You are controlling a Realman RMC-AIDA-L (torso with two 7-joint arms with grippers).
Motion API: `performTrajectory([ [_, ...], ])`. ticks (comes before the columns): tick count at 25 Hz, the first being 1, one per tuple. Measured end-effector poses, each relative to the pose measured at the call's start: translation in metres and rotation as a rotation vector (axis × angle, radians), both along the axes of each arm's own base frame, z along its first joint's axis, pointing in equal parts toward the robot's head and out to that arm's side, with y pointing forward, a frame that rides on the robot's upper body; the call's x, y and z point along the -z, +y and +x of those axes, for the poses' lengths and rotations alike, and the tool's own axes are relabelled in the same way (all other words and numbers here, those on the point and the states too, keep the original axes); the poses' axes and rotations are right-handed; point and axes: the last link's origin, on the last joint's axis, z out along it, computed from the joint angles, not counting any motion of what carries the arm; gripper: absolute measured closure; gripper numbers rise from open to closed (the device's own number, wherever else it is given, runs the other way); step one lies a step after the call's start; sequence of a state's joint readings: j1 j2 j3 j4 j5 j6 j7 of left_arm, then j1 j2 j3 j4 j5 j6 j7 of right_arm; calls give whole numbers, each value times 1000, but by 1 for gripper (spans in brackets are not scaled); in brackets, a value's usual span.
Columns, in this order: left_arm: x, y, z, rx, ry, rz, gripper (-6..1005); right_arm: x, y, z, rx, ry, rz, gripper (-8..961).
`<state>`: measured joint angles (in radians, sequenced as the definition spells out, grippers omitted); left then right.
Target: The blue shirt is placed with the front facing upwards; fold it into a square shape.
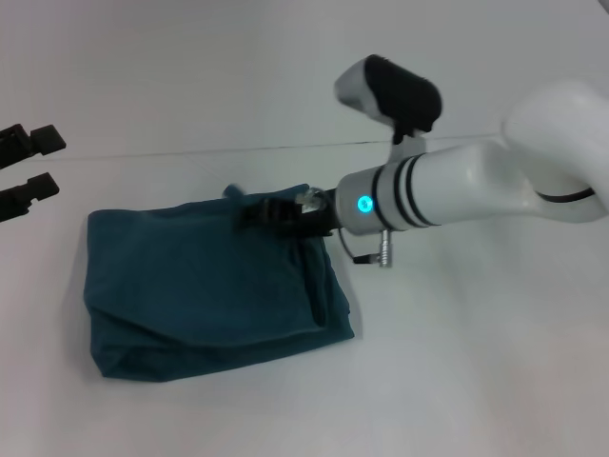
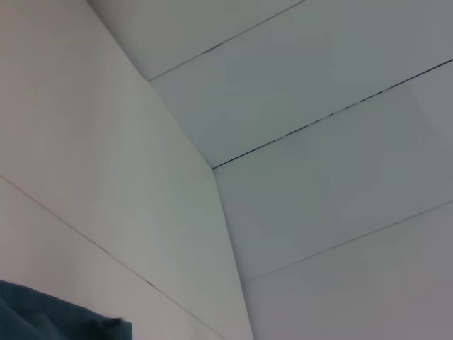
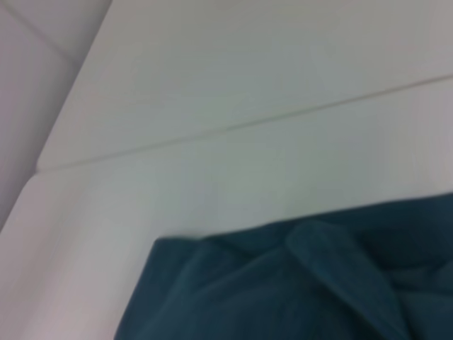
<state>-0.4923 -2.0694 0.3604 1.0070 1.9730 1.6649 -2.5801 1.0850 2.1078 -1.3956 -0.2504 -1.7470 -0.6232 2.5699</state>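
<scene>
one shirt (image 1: 200, 295) on the table (image 1: 476, 381), that's the whole count: a single teal bundle folded into a rough rectangle, plain cloth up, no print showing anywhere. it sits a bit to my left of centre on the white top, with one layer lying across the upper face and a thick doubled edge along the near side. two grippers. my right gripper (image 1: 262, 213) is reaching in from the right and sits low over the far edge of the shirt, dark fingers (image 1: 255, 215) right at the cloth near a little tuft that sticks up at the back. whether those fingers are pinching fabric or just resting there, i honestly can't tell, they blend into the fold. my right forearm is the only thing in the way, it covers the far right corner of the bundle. my left gripper (image 1: 27, 166) is parked off at the left edge, well apart from the shirt, its two black fingers spread with a clear gap between them and holding nothing. my left wrist view only catches a corner of teal cloth (image 2: 49, 315) at the frame edge, and the right wrist view looks across the rumpled folds (image 3: 297, 283) to bare table beyond. one thin seam line (image 1: 190, 150) runs across the table behind the shirt. no containers here.
</scene>
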Motion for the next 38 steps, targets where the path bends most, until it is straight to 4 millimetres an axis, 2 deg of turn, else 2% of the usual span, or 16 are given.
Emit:
performTrajectory([
  [4,0,0,0,-1,0,0,199,-15,8,14,34,20,72,211],
  [8,0,0,0,-4,-3,0,199,-44,15,38,107,73,142,210],
  [12,0,-1,-1,-2,-1,-2,199,-74,8,50,119,192,125,209],
  [14,1,-2,0,15,10,-10,200,-90,-1,49,71,261,97,208],
  [15,4,-5,1,59,27,-24,200,-106,-13,51,-7,319,75,208],
  [16,4,-5,1,59,27,-24,200,-106,-13,51,-7,319,75,208],
  [18,6,-9,2,109,50,-25,200,-120,-27,57,-100,376,68,207],
  [20,8,-13,0,149,77,-18,200,-133,-43,66,-196,424,78,207],
  [25,30,-26,-7,224,130,-23,200,-161,-88,101,-388,456,136,205],
  [30,51,-31,-16,201,103,-49,201,-176,-111,134,-343,439,142,204],
  [34,65,-31,-20,170,84,-84,201,-174,-116,140,-316,427,119,203],
  [38,76,-24,-24,93,44,-91,201,-166,-110,140,-301,382,85,202],
])
